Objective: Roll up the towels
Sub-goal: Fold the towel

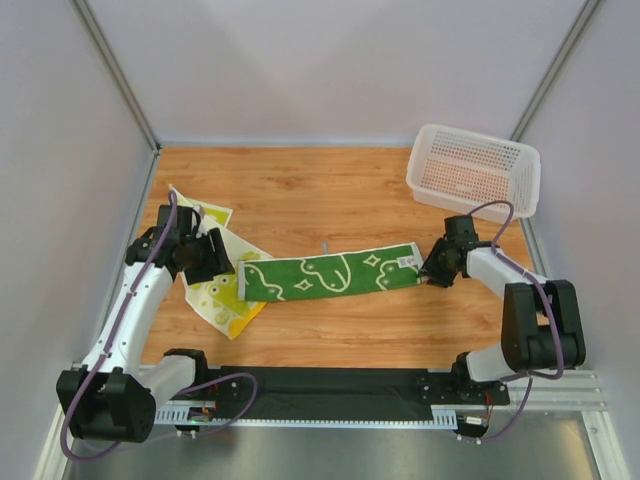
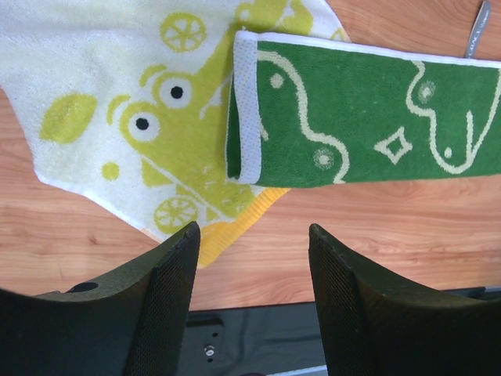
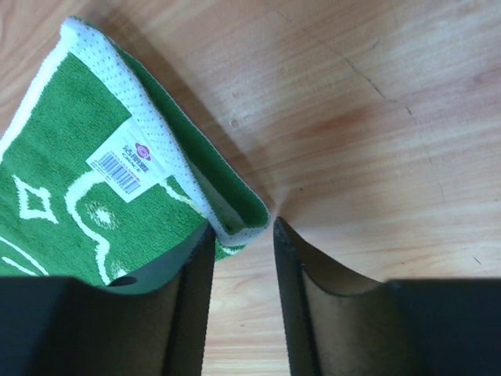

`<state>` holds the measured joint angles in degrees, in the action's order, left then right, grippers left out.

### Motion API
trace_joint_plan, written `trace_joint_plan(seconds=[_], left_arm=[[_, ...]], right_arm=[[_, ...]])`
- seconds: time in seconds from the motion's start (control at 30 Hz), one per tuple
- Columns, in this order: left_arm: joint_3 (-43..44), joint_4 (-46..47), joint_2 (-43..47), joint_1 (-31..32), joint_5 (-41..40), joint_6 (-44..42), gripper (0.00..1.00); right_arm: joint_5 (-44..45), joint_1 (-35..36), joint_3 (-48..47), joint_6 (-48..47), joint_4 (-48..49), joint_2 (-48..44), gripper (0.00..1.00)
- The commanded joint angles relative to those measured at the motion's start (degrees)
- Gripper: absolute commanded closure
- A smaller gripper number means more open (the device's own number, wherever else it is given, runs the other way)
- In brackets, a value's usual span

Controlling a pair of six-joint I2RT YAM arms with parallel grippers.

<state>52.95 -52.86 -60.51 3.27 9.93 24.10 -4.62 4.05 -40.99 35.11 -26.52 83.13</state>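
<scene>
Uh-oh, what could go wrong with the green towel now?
1. The right tool has only the very corner of the green towel between its fingers, so the corner might slip out when it closes or lifts.
2. The green towel's other end lies on the yellow towel, so rolling may drag the yellow one along. The open left tool holds nothing, so nothing steadies it.

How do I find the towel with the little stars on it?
Start at the wooden table with the white basket at its far right corner. The long strip lying across the middle is the green towel, its left end resting on the yellow towel. Only it is dark green with white line drawings and a barcode label.
</scene>
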Motion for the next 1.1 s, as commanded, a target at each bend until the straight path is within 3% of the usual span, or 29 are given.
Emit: trace_joint_plan(seconds=[0.0,0.17,0.37,0.83,1.07], left_arm=[[0.49,0.65,0.22,0.16,-0.27,-0.45,0.35],[0.49,0.65,0.22,0.16,-0.27,-0.37,0.35],[0.49,0.65,0.22,0.16,-0.18,-0.45,0.35],[0.31,0.83,1.01,0.16,0.53,-0.54,0.35],[0.49,0.92,1.18,0.16,0.7,-0.63,0.35]], right_arm=[[1.11,-0.45,1.09,0.04,2.61,2.91,0.64],[1.19,-0.63,0.83,-0.4,3.32,3.53,0.86],[3.12,-0.45,0.39,-1.45,1.22,0.99,1.0],[14.19,9.47,-10.5,-4.79,-11.52,-7.72,1.0],[15.78,23.95,-18.5,-6.73,-12.67,-4.39,1.0]])
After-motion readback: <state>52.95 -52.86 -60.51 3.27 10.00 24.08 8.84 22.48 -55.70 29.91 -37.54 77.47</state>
